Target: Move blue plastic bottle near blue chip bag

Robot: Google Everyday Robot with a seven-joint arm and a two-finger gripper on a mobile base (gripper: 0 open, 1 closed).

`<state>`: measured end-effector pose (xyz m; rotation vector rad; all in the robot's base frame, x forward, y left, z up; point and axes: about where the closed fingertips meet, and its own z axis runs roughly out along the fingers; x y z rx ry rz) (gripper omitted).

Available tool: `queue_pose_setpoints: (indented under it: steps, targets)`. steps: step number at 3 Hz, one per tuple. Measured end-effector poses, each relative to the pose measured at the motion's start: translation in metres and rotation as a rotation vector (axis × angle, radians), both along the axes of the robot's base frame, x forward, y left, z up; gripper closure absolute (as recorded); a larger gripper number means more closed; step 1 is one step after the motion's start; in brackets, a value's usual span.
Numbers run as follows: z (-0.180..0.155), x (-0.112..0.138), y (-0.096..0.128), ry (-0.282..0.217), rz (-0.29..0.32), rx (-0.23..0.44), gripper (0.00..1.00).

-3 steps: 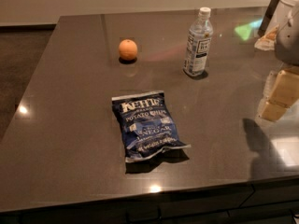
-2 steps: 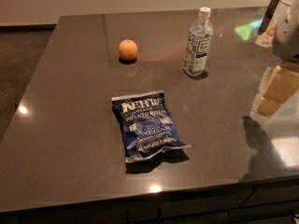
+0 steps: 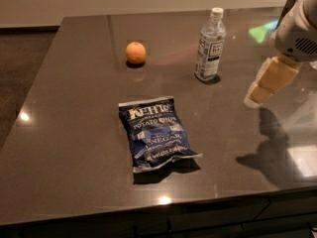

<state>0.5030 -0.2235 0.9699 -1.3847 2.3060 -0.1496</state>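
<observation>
Gripper hangs right of the upright blue plastic bottle, seemingly lining up a grab; it is spread wide open.

The end effector hangs over the right side of the table, with its arm chopped off by the right edge. Table's front corners are cropped too. Label print on the blue plastic bottle is too small to read.

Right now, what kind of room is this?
Probably a kitchen or break-room counter: a dark glossy countertop holds a chip bag, a water bottle and an orange. The gripper hovers over its right side.
</observation>
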Motion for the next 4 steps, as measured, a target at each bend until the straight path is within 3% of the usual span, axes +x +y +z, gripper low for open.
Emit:
queue_pose_setpoints:
  steps: [1, 2, 4]
  targets:
    - [-0.003, 0.033, -0.009, -0.056, -0.115, 0.055, 0.0]
    - [-0.004, 0.066, -0.014, -0.104, -0.192, 0.105, 0.0]
    - [-0.01, 0.122, 0.002, -0.143, -0.238, 0.23, 0.0]
